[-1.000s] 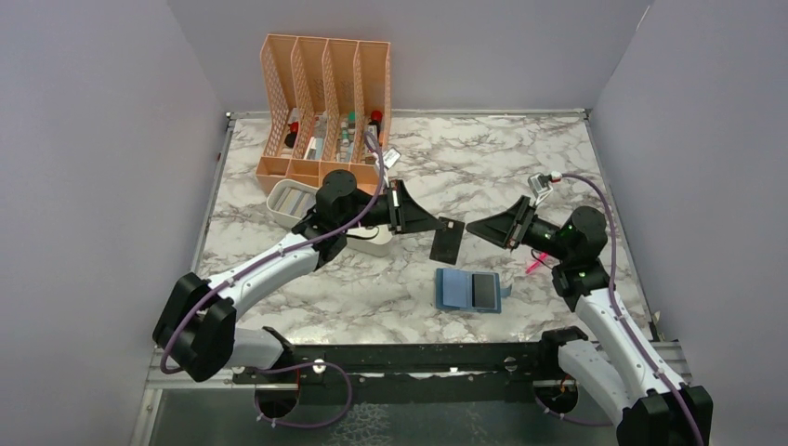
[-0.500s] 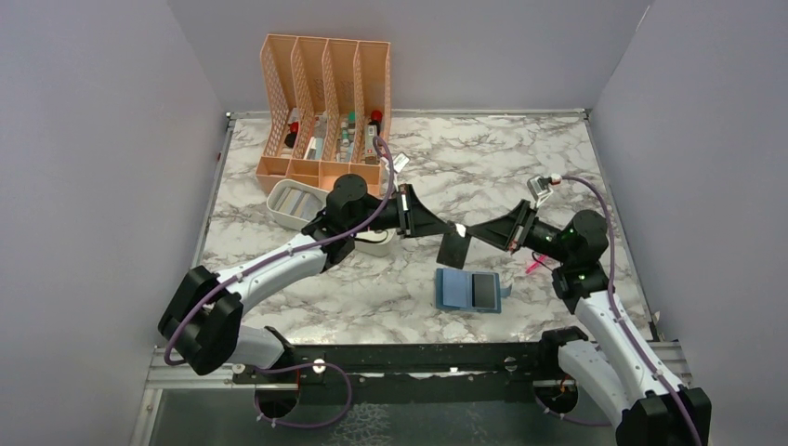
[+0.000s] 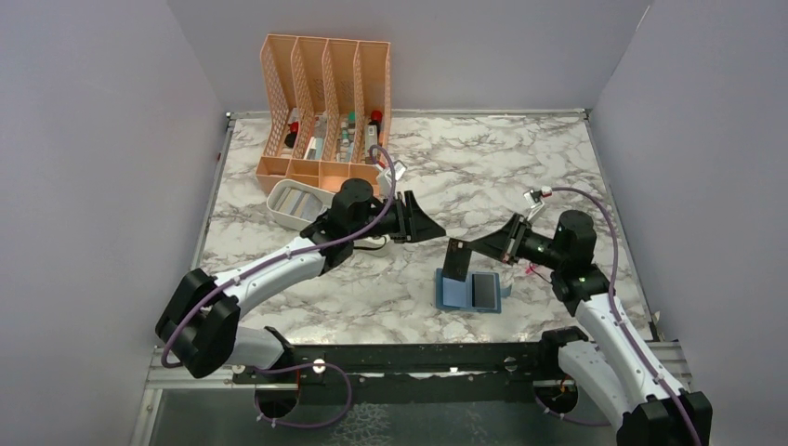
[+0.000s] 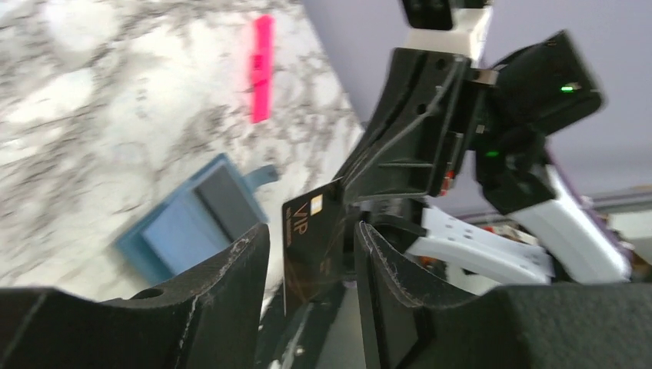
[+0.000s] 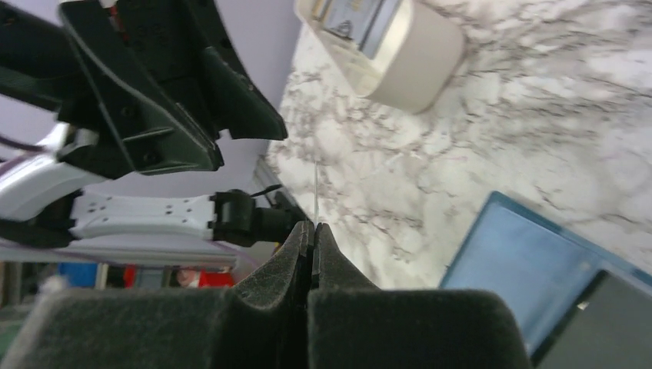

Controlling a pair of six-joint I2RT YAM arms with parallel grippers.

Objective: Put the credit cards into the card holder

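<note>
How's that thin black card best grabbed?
Pinch the black card by its top edge from the side, one pad on each flat face: it is thin and hangs upright. The right gripper is shut on it that way, leaving the lower end free for the card holder.

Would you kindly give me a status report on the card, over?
Left gripper open, empty. Right gripper shut on dark card, upright just above open card holder. Nothing between them.
</note>
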